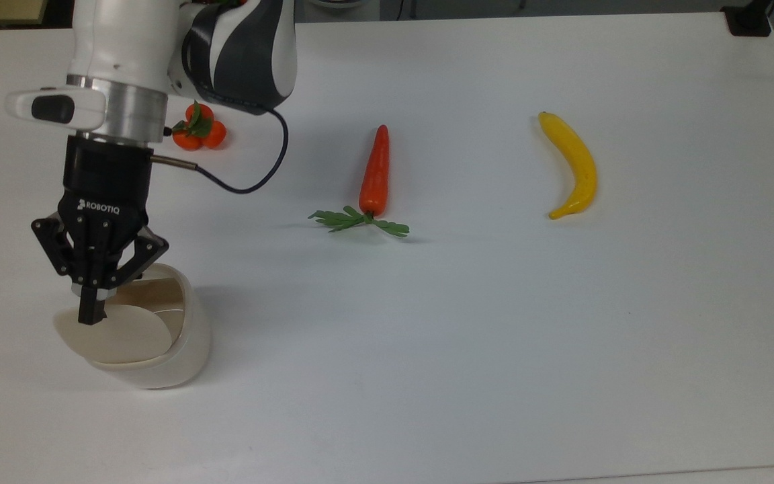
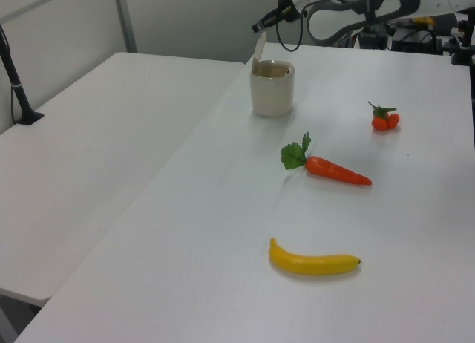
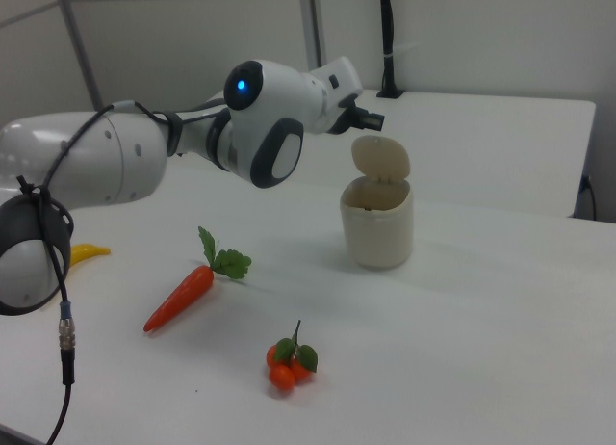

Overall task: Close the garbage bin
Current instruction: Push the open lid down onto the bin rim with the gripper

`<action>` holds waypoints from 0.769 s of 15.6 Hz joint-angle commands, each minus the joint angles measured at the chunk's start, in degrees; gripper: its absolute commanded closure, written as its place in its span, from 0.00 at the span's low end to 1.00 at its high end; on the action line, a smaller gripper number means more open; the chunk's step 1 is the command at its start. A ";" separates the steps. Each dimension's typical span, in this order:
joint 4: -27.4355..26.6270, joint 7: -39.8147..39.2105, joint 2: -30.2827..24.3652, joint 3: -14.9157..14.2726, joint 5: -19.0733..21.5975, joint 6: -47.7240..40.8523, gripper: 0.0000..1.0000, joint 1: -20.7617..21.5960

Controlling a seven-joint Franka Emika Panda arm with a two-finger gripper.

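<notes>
Tool [image 1: 91, 314] fingers pressed together, tip over raised lid [image 1: 118, 333] of open garbage bin [image 1: 179, 349]

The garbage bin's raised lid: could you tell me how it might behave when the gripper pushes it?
The lid stands upright on the garbage bin, so it probably swings down easily. The bin looks light and could slide. The gripper is near the lid's top.

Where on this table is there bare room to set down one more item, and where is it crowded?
Free: the wide strip of table in front of the carrot and banana, and the gap between them. Crowded: the top view's left, where the gripper hangs at the open garbage bin, with the small oranges behind.
</notes>
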 commanded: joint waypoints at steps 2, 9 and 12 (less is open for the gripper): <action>1.63 -1.38 1.81 -0.19 -0.68 0.80 1.00 -0.06; -6.17 -1.64 -3.19 0.51 -0.94 0.00 1.00 -1.03; -11.01 -2.61 -6.09 1.04 -1.03 -0.87 1.00 -1.38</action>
